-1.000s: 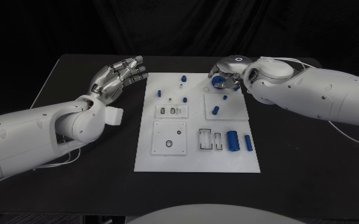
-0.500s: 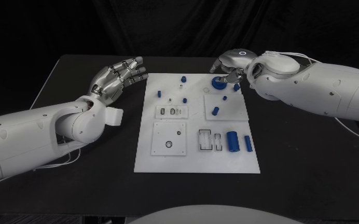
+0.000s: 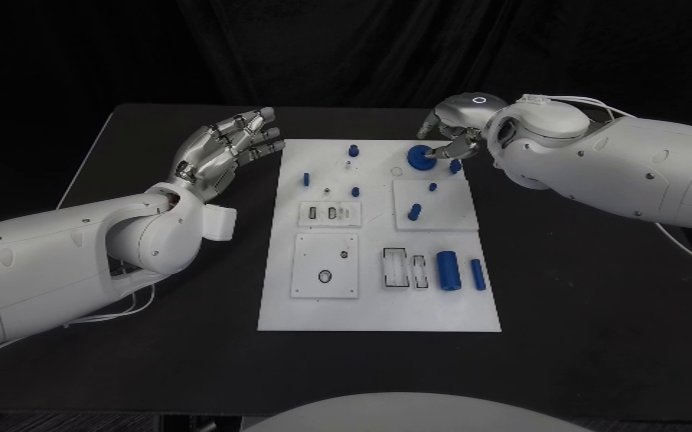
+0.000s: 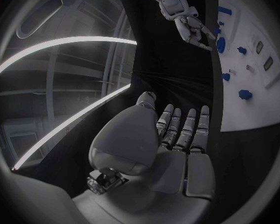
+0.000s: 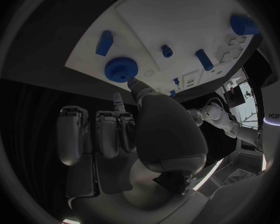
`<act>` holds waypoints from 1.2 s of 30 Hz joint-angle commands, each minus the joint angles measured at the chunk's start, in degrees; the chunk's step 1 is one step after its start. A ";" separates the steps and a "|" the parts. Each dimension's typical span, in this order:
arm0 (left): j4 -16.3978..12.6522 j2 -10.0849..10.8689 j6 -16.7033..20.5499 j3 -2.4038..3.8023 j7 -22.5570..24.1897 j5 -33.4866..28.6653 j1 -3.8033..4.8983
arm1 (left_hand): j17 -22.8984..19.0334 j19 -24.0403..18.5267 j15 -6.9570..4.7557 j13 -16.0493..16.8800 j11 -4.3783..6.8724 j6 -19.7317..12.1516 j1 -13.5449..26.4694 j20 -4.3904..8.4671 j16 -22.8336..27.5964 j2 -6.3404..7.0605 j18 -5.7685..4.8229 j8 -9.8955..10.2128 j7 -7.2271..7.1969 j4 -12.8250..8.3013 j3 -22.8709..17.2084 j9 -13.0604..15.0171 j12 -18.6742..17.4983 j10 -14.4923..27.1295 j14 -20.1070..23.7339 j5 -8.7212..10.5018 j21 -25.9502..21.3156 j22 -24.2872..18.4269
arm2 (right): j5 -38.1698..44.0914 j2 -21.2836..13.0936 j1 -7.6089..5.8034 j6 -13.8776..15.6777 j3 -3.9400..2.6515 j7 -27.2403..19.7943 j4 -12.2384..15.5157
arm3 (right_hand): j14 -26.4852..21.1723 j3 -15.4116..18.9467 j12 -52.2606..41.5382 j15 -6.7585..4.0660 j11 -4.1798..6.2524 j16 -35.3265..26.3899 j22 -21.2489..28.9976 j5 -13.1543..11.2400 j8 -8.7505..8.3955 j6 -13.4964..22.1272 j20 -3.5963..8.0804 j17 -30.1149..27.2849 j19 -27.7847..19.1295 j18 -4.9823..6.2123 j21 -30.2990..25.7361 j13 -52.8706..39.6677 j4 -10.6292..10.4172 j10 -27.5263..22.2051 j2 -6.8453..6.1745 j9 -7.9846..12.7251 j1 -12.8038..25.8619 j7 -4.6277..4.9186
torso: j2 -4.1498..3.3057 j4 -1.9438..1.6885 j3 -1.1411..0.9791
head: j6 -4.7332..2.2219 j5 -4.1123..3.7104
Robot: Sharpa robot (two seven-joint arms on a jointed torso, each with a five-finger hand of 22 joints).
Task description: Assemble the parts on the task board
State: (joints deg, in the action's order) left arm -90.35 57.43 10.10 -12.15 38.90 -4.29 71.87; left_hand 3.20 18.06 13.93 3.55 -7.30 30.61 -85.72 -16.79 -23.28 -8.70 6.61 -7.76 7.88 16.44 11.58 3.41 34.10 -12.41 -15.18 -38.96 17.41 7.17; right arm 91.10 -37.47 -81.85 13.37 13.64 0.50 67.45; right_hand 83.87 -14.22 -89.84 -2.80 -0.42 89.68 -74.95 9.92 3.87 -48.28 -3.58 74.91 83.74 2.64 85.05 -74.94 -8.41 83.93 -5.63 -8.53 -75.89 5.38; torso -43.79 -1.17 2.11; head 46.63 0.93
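The white task board [image 3: 378, 302] lies mid-table, also seen from both wrists [image 5: 177, 15] [image 4: 264, 99]. A round blue gear [image 3: 420, 158] [image 5: 121, 68] [image 4: 221, 45] rests on its far right part. My right hand [image 3: 444, 137] [image 5: 134, 129] [image 4: 190, 25] hovers just behind the gear and holds nothing; its thumb tip is close beside the gear's rim. A short blue piece [image 3: 456, 165] [image 5: 104, 42] lies by the board's right edge. My left hand [image 3: 224, 147] [image 4: 177, 139] floats left of the board, its fingers spread and nothing in it.
A thick blue cylinder [image 3: 449, 272] and a slim one [image 3: 477, 274] lie at the board's near right, beside empty slots [image 3: 395, 268]. Small blue pegs [image 3: 352, 151] [image 3: 306, 180] [image 3: 415, 214] stand farther back. Black table [image 3: 159, 352] surrounds the board.
The right hand drew back a little to the right, while the blue gear stayed on the board's far right. The left hand stayed put.
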 commanded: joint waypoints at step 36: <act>0.06 -0.31 -1.38 0.04 2.36 -0.02 -0.17 | 0.10 0.66 0.21 0.06 -0.37 -0.21 -0.75 0.08 -0.37 0.18 -0.78 -0.28 0.09 -0.08 -0.49 -0.03 0.05 -0.10 -0.44 -0.58 0.54 0.05 | 0.37 2.75 1.72 -4.12 -0.03 1.77 -3.73 | 6.13 0.78 -0.16 -0.32 0.10 0.32 -13.30 0.34 1.32 -4.08 0.31 15.09 3.77 -1.55 1.53 -15.06 0.59 6.07 0.40 -0.07 -1.85 0.19 | -0.05 -0.11 -0.07 | 0.58 0.09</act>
State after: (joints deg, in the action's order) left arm -90.17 57.24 9.56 -12.15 38.90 -4.29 71.80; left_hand 3.23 18.27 14.13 3.55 -7.30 30.61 -85.94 -16.57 -23.28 -8.47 6.61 -7.76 7.88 16.28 11.42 3.41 34.10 -12.41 -15.38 -39.23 17.64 7.17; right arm 91.11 -34.77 -80.43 10.42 13.56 1.01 63.77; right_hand 83.88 -13.42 -89.84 -3.22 0.00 89.67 -74.92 10.08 5.02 -52.11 -3.37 74.90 83.95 0.89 86.89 -74.92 -8.08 83.94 -5.34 -8.42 -77.35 5.55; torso -43.81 -1.26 2.08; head 47.20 1.04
